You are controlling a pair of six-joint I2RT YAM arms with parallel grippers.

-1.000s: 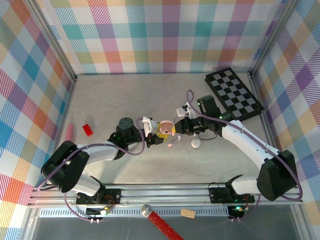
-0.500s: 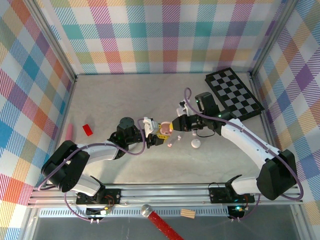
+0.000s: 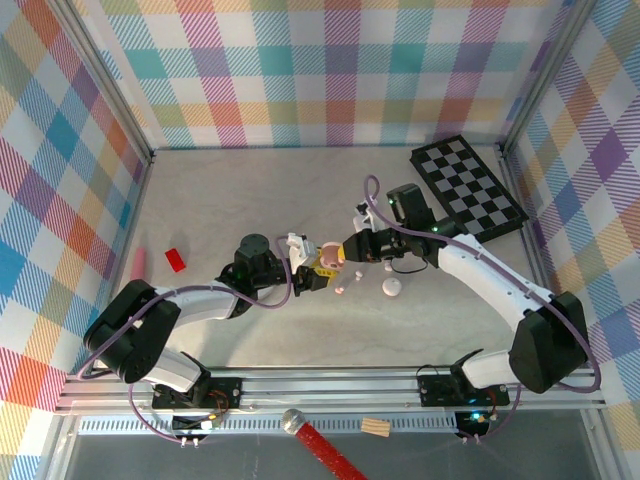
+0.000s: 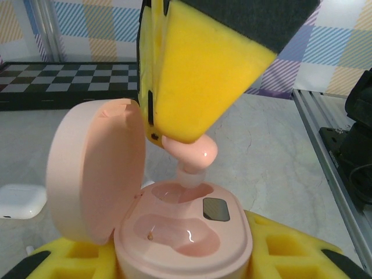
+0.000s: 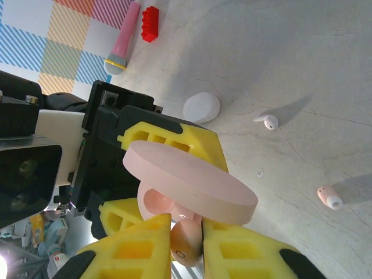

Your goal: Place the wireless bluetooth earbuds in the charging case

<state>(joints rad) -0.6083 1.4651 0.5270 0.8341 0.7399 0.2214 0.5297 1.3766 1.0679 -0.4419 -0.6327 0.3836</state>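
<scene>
Because the left gripper (image 3: 318, 272) clamps the case (image 4: 186, 232) steady (lid up), the right gripper (image 5: 186, 232) can seat its pinched earbud (image 4: 192, 152).

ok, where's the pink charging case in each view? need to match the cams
Top external: pink charging case at frame centre.
Left wrist: case bottom centre, lid open to the left.
Right wrist: case lower left of centre, lid slanting across.
Shared landmark: right pincer pinching the pink earbud at the case's opening.
</scene>
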